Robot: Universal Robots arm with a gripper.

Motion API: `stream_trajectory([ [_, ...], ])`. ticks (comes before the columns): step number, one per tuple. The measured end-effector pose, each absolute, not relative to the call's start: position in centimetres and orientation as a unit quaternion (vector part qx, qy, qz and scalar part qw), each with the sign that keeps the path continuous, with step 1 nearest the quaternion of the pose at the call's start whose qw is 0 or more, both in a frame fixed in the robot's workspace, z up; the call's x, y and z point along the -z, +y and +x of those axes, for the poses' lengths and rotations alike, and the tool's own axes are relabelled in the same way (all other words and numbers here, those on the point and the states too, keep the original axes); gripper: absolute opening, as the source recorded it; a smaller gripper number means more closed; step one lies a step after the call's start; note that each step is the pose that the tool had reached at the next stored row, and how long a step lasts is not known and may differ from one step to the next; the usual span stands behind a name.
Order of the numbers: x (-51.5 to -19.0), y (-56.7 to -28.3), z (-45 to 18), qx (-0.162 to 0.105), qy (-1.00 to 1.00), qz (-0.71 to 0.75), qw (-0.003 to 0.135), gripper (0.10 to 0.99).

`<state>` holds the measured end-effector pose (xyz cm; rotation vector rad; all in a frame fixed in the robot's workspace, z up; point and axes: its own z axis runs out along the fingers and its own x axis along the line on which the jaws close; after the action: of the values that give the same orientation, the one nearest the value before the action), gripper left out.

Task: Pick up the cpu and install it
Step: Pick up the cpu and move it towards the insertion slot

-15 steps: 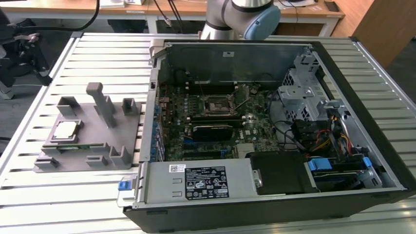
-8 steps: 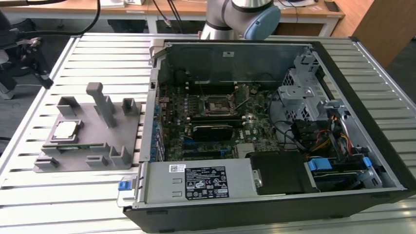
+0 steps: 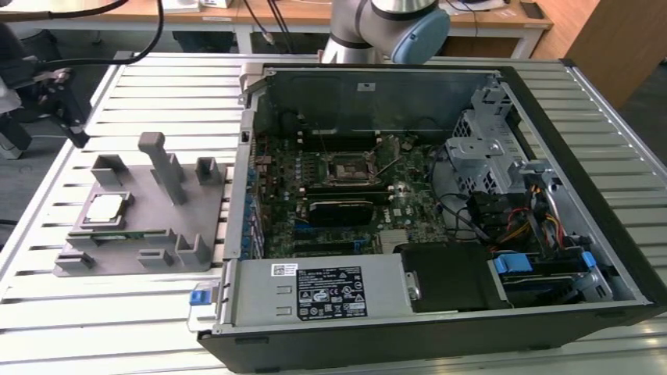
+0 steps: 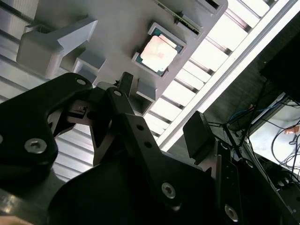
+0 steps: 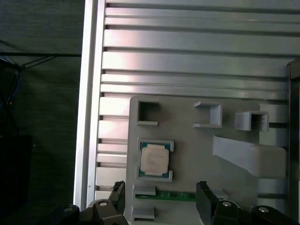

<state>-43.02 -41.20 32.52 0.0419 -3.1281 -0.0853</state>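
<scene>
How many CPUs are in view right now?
1. The cpu lies flat in a recess of the grey fixture, on the exterior view's left of the open computer case; both wrist views show that same chip. Others could be hidden inside the case.

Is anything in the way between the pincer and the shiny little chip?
No, nothing visible. The cpu lies uncovered in the grey fixture, and the open pincer hangs clear of it.

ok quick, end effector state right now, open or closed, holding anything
end effector: open, holding nothing; the cpu lies in the grey fixture.
</scene>
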Motion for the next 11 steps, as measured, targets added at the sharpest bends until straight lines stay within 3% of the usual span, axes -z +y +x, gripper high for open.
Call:
stream_trajectory([
  [11, -31.45, -41.2, -43.04, 0.027, -1.0, 0.013, 0.006, 0.706],
])
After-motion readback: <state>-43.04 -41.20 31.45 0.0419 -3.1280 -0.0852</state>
